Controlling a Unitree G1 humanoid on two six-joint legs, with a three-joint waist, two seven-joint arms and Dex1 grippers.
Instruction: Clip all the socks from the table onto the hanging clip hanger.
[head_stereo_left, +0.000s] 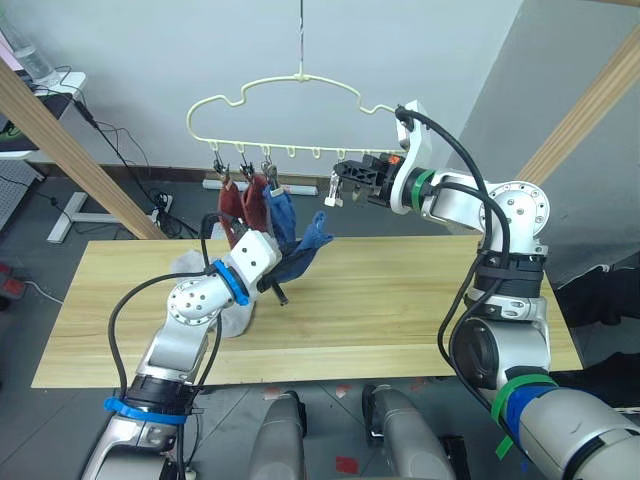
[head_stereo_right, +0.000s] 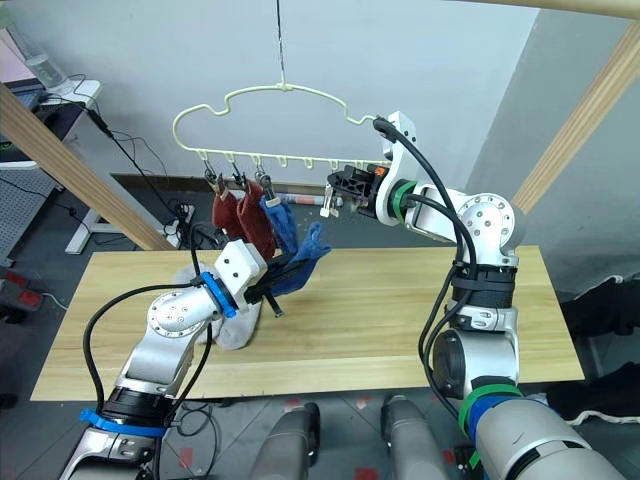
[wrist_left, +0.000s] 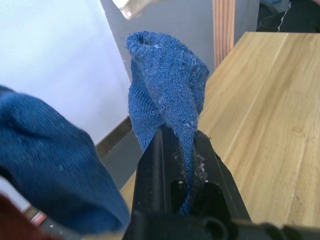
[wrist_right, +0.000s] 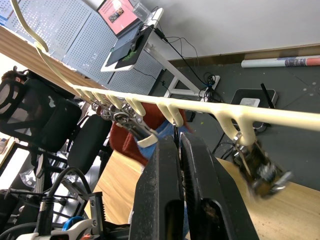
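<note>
Blue sock (head_stereo_left: 305, 245) clamped in my left gripper (head_stereo_left: 278, 290), lifted over table (head_stereo_left: 400, 300), at 7 o'clock below hanger (head_stereo_left: 290, 110). Left wrist: fingers (wrist_left: 155, 165) pinch sock. Right wrist: my right gripper (wrist_right: 179, 145) closed on clip under hanger bar.

Left arm bent at the elbow, forearm angled up and inward, left gripper (wrist_left: 181, 150) pinched tight on a blue sock (wrist_left: 167, 95). Right arm raised high, forearm reaching leftward, right gripper (head_stereo_left: 338, 186) level near the clip hanger (head_stereo_left: 290, 100). Fingers (wrist_right: 165, 165) apparently pressed together with a hanger clip between, though the tips are hard to make out.
</note>
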